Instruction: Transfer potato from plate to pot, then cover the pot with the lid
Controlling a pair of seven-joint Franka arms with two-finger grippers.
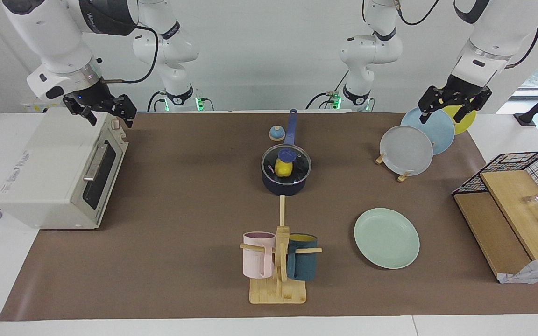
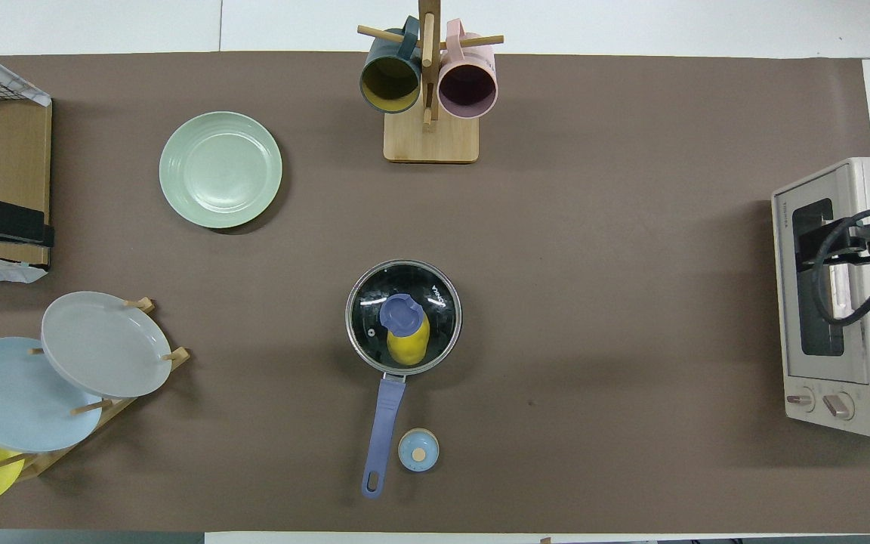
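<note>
Above toaster oven (image 1: 59, 172), right gripper (image 1: 105, 112) empty.

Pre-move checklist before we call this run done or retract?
1. potato inside pot: ok, visible through the glass.
2. lid seated on the pot's rim: ok, looks level.
3. plate bare: ok.
4. left pincer away from the pot, raised near the upright plates: ok.
5. right pincer raised over the toaster oven: ok.
6. Pincers holding nothing: ok.

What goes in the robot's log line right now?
potato: in pot | lid: on pot | plate: bare | left gripper, right gripper: raised, open
</note>
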